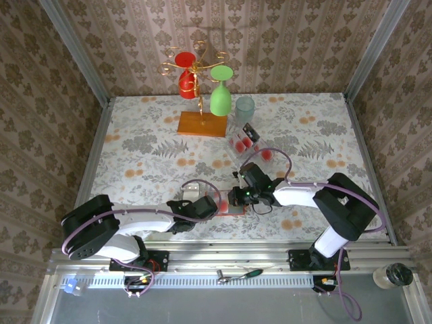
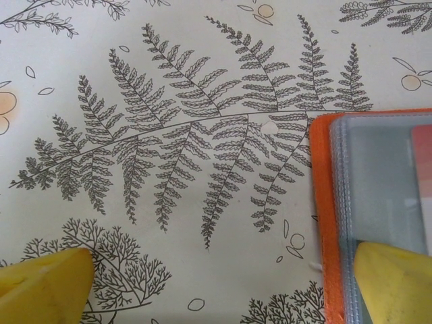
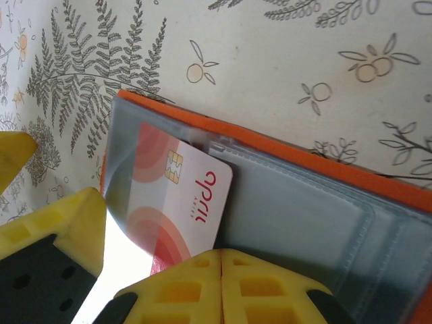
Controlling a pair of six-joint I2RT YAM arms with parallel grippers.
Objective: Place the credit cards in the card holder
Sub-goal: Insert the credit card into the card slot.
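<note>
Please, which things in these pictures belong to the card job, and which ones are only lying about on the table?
Belong to the job:
- card holder
- credit card, partly in its pocket
- loose credit cards, farther back

Just lying about:
- glass rack
- red glass
- green glass
- clear tumbler

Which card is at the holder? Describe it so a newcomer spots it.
At the table's near edge lies the orange card holder, open. On its clear sleeves, at the right gripper, sits the card: white with red arcs and a gold chip. The other cards lie far back, by the glass rack.
</note>
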